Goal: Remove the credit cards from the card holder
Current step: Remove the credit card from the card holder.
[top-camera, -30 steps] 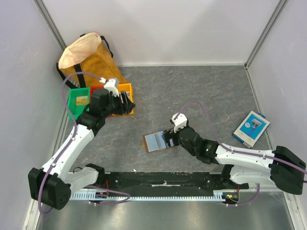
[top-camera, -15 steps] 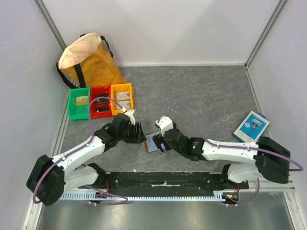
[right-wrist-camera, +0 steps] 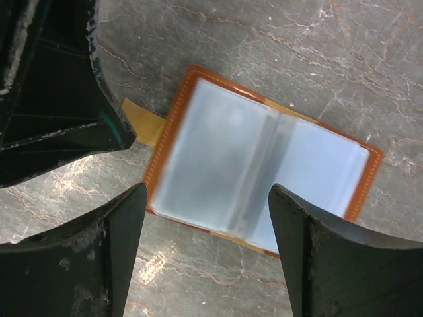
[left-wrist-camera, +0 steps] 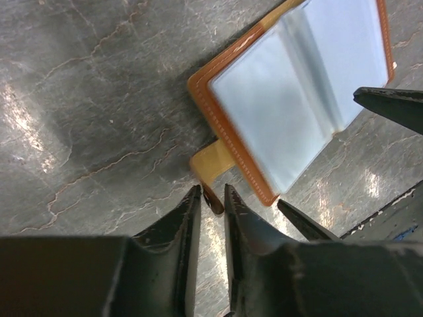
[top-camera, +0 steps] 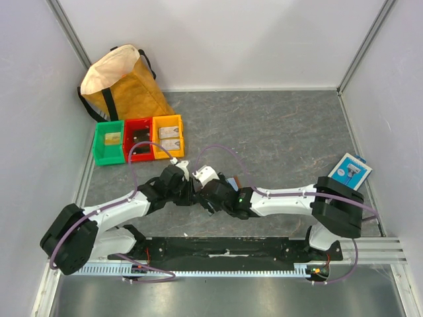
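Note:
The card holder [left-wrist-camera: 297, 99] lies open on the grey table, brown rim up and pale blue-grey sleeves [right-wrist-camera: 258, 185] showing. Its brown strap tab [left-wrist-camera: 210, 162] points toward my left gripper [left-wrist-camera: 211, 193], whose jaws have narrowed onto the tab's tip. My right gripper [right-wrist-camera: 206, 198] hangs open over the card holder, one finger at each side of its near edge. In the top view both grippers [top-camera: 193, 193] [top-camera: 211, 200] meet and cover the card holder. Whitish credit cards [top-camera: 170, 137] lie in the orange bin. Whether the sleeves hold credit cards I cannot tell.
A green bin [top-camera: 109, 142], a red bin [top-camera: 138, 139] and an orange bin [top-camera: 169, 146] stand in a row at the back left, before a brown paper bag [top-camera: 122, 79]. A blue-and-white packet [top-camera: 348, 173] lies at the right wall.
My left arm swung from the bins down to the card holder and its jaws narrowed on the tab. My right gripper slid left over the card holder.

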`<state>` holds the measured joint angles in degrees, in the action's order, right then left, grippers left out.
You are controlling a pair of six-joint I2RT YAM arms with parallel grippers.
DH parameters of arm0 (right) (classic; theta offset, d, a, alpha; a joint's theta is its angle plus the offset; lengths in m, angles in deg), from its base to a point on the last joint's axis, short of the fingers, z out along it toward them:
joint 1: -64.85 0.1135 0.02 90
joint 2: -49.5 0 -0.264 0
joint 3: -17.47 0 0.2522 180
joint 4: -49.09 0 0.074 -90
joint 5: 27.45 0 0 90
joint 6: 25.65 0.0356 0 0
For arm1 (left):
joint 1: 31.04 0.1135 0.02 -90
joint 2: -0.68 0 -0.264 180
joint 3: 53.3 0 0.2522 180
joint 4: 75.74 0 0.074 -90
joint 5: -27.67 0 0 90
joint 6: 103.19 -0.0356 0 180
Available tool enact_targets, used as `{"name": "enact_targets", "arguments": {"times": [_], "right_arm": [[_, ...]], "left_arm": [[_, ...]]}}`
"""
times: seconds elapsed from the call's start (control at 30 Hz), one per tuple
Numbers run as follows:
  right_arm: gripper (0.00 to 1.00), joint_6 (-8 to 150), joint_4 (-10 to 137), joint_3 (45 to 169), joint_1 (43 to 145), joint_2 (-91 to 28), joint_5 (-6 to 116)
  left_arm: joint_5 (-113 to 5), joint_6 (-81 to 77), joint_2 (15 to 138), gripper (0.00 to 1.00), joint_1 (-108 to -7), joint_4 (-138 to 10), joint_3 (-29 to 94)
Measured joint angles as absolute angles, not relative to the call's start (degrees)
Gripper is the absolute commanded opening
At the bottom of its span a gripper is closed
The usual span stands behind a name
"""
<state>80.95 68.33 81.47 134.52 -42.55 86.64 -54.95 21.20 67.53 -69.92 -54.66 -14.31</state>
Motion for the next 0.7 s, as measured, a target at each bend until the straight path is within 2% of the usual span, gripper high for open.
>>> {"name": "enact_targets", "arguments": {"times": [0.13, 0.33, 0.7], "right_arm": [[0.81, 80.93, 68.5, 83.09, 134.91, -45.04, 86.56], [0.79, 80.97, 68.98, 83.66, 135.13, -47.31, 87.19], [0.61, 81.14, 70.23, 83.66, 135.13, -47.51, 90.03]], "left_arm": [[-54.95, 21.94, 66.13, 0.12, -70.03, -54.93, -15.92], [-54.93, 22.51, 65.15, 0.02, -70.05, -54.93, -17.41], [-54.71, 22.66, 64.12, 0.02, -70.07, -54.55, -17.45]]}}
